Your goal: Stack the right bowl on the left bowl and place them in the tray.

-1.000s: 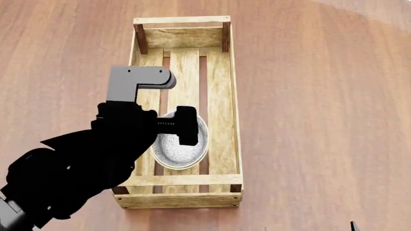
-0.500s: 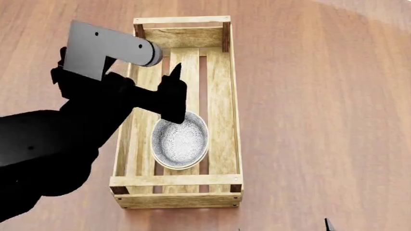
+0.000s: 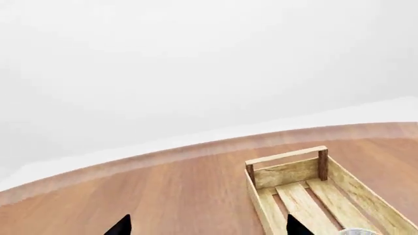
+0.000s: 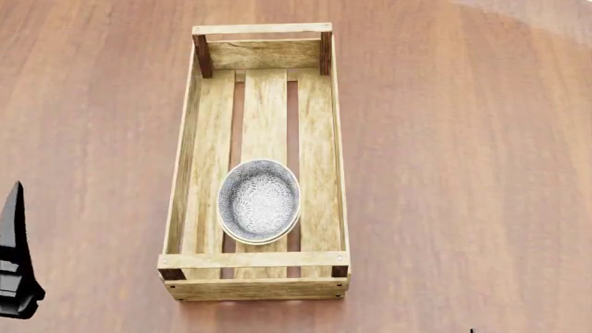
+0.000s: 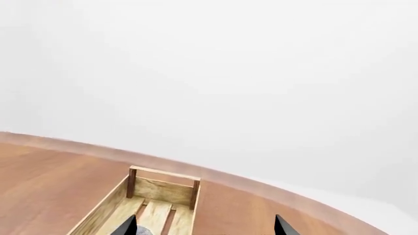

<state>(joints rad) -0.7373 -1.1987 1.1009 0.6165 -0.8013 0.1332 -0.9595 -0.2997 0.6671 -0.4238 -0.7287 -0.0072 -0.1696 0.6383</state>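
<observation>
The long light-wood tray [image 4: 320, 173] lies lengthwise on the wooden table. The speckled bowls [image 4: 259, 201] sit inside it near its front end; they look like one nested stack and I cannot separate the two. A sliver of bowl rim [image 3: 356, 231] shows in the left wrist view inside the tray [image 3: 287, 172]. My left gripper [image 3: 207, 228] is open and empty, pulled back to the front left; one black finger [image 4: 14, 263] shows at the head view's left edge. My right gripper [image 5: 203, 227] is open and empty, facing the tray [image 5: 156, 188] from the front.
The brown wooden table [image 4: 462, 139] surrounds the tray on all sides. Its far edge [image 3: 163, 149] curves against a plain white background. A tiny dark tip [image 4: 472, 331] shows at the bottom right of the head view.
My left arm has drawn back from over the tray to the front left, out of most of the head view. The bowls stay in the tray, unmoved.
</observation>
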